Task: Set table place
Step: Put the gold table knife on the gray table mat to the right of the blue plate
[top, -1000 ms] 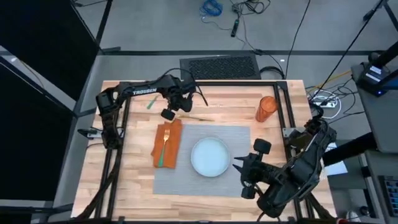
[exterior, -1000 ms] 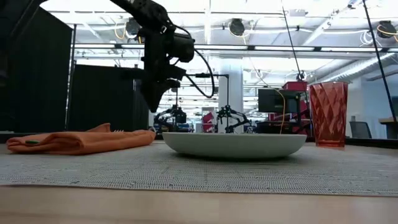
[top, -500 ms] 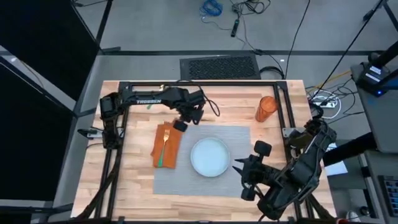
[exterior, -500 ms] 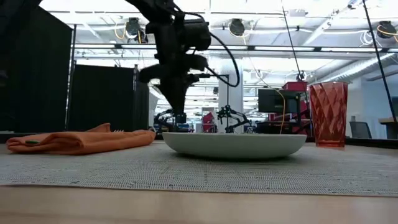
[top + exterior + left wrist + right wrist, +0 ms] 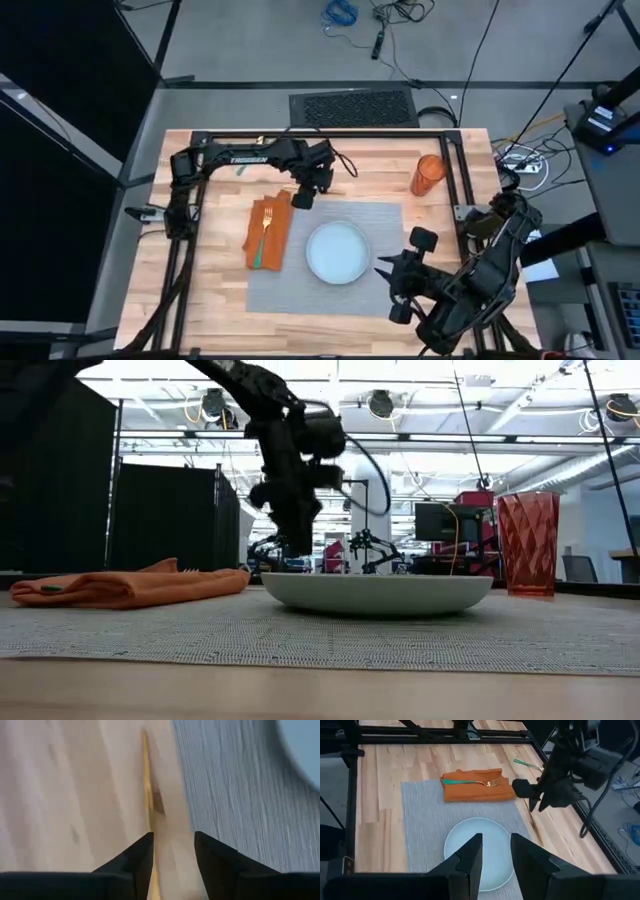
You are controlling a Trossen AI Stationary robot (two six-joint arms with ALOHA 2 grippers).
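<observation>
Grey woven placemat (image 5: 325, 255) flat on wooden table (image 5: 220, 300), plate (image 5: 338, 252) centred

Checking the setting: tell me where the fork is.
High view: the fork lies on the orange napkin, left of the plate.

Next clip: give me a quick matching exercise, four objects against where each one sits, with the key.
Things:
1. plate
2. fork
3. orange cup
4. left gripper

Places:
A. on the orange napkin
B. on bare table, past the placemat's far right corner
C. middle of the grey placemat
D. above the placemat's far edge

Pairs: 1-C, 2-A, 3-B, 4-D
</observation>
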